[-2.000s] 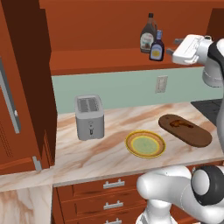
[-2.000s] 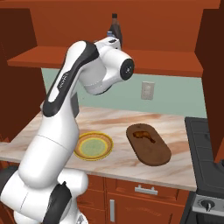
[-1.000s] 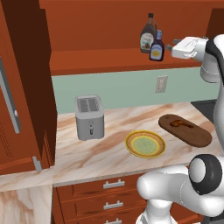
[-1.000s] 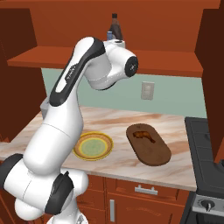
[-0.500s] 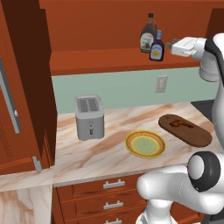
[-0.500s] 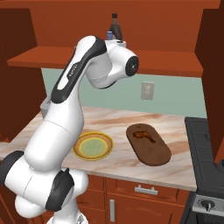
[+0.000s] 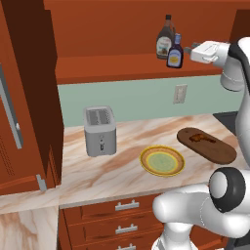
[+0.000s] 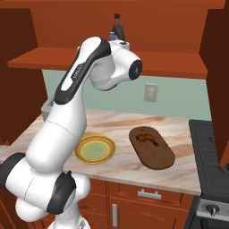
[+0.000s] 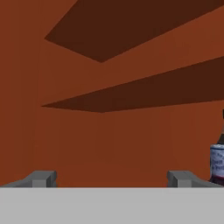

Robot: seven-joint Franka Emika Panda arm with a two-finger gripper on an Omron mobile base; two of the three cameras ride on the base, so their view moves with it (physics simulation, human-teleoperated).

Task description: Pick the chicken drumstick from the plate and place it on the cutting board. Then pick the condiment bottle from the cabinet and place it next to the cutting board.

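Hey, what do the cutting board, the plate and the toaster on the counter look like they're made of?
The cutting board looks like dark wood with a matte finish, judging by its brown tone. The plate seems glazed ceramic, with a yellow body and a pale green centre, though it might be plastic. The toaster appears to be brushed grey metal, with a dull, even sheen.

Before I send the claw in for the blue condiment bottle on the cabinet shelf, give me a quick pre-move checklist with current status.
1. Chicken drumstick on the cutting board: ok.
2. Plate has nothing on it: ok.
3. Claw open, nothing between its fingertips: ok.
4. Condiment bottle upright on the cabinet shelf: ok.
5. Claw lined up with the bottle: not ok; in the hand view it sits at the right edge, outside the fingertips.
6. Clearance from the taller brown bottle close beside it: cannot tell.
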